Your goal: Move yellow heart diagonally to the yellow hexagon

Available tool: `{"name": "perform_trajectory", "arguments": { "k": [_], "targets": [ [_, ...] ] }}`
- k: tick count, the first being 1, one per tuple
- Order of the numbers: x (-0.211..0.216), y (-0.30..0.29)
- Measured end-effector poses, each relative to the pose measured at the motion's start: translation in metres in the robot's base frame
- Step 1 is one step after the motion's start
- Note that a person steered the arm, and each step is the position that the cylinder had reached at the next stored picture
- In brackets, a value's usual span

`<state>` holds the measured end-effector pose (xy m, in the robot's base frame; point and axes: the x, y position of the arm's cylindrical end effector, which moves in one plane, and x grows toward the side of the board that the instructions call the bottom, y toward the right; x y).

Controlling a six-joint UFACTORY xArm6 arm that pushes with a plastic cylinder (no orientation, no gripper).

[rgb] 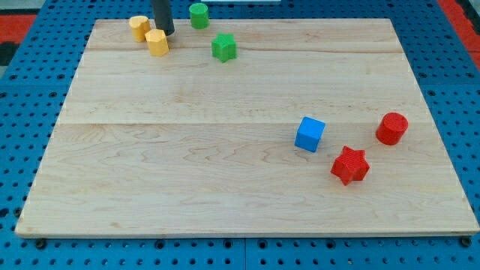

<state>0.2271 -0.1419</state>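
Observation:
Two yellow blocks sit near the view's top left of the wooden board (225, 165). The one further left, the yellow heart (139, 27), lies up and left of the yellow hexagon (157, 43). They are close together, nearly touching. My tip (167, 32) comes down from the view's top and stands just right of the two, at the hexagon's upper right edge.
A green cylinder (199, 15) stands at the top edge, right of my tip. A green star (223, 47) lies below it. At the view's right are a blue cube (310, 134), a red star (350, 165) and a red cylinder (391, 128).

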Motion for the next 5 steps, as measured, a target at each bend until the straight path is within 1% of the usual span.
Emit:
{"name": "perform_trajectory", "arguments": {
  "k": [1, 2, 3, 4, 5],
  "targets": [
    [0.009, -0.02],
    [0.009, -0.062],
    [-0.001, -0.132],
    [-0.026, -0.157],
    [0.007, -0.102]
  ]
}}
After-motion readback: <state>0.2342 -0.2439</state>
